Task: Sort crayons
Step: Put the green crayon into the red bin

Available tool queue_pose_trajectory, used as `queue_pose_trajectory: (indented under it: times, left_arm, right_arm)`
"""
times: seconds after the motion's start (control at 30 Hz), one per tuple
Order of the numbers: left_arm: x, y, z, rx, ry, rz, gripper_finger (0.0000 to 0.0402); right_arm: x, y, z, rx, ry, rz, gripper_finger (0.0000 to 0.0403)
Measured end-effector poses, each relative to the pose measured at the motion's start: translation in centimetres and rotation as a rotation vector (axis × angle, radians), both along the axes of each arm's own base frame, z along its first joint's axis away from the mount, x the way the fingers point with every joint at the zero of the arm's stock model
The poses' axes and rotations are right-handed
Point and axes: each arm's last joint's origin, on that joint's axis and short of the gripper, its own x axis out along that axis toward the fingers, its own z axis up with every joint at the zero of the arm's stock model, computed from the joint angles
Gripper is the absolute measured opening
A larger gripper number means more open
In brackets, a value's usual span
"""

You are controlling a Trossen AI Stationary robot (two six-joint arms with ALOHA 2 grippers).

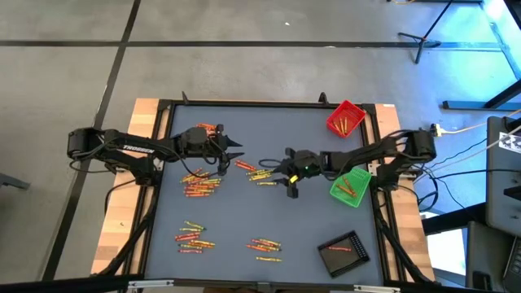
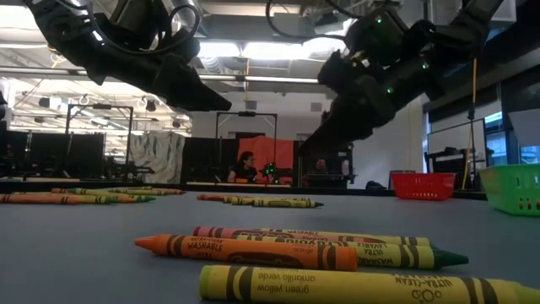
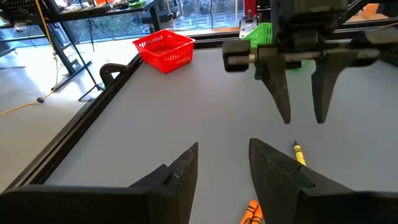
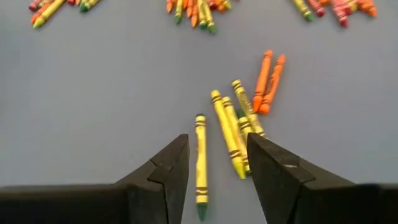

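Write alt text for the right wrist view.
The right gripper hangs open above a grey table, its dark jaws framing a loose group of yellow crayons, one lying apart between them. Two orange crayons lie side by side just beyond, and more crayon piles line the far edge of the view.

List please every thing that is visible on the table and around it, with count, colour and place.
crayons: many, red, orange, yellow and greenish, in loose groups on the table's left, middle and near side; a few lie in each basket and in the tray
red basket: one, far right corner
green basket: one, right side, by the right arm
black tray: one, near right corner
table: one, grey top, dark frame
people: two seated, far in the room behind
left gripper: dark, open, empty, above the table's left middle
right gripper: dark, open, empty, over the yellow crayons at the middle
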Motion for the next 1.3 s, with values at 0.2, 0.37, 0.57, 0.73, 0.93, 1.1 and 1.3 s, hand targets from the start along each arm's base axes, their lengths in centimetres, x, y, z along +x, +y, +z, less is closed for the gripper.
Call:
queue_pose_trajectory:
  times: [0.2,0.37,0.57,0.73,0.93,1.1,1.3]
  left_arm:
    - [0.0,0.0,0.0,0.0,0.0,0.0,0.0127]
    - [0.0,0.0,0.0,0.0,0.0,0.0,0.0127]
    - [0.0,0.0,0.0,0.0,0.0,0.0,0.0127]
    - [0.0,0.0,0.0,0.0,0.0,0.0,0.0127]
    - [0.0,0.0,0.0,0.0,0.0,0.0,0.0127]
    - [0.0,0.0,0.0,0.0,0.0,0.0,0.0127]
    - [0.0,0.0,0.0,0.0,0.0,0.0,0.0127]
  right_arm:
    - [0.4,0.6,-1.3,0.0,0.015,0.019,0.016]
    - [0.6,0.6,-2.3,0.002,0.043,0.017,0.016]
    - [0.7,0.6,-2.8,0.003,0.046,0.016,0.016]
    - [0.8,0.6,-3.4,0.008,0.063,0.024,0.016]
    - [0.9,0.6,-5.1,0.013,0.104,0.029,0.016]
    - [1.1,0.5,-5.7,0.011,0.097,0.03,0.0141]
    - [1.2,0.5,-5.8,-0.016,0.096,0.032,0.0061]
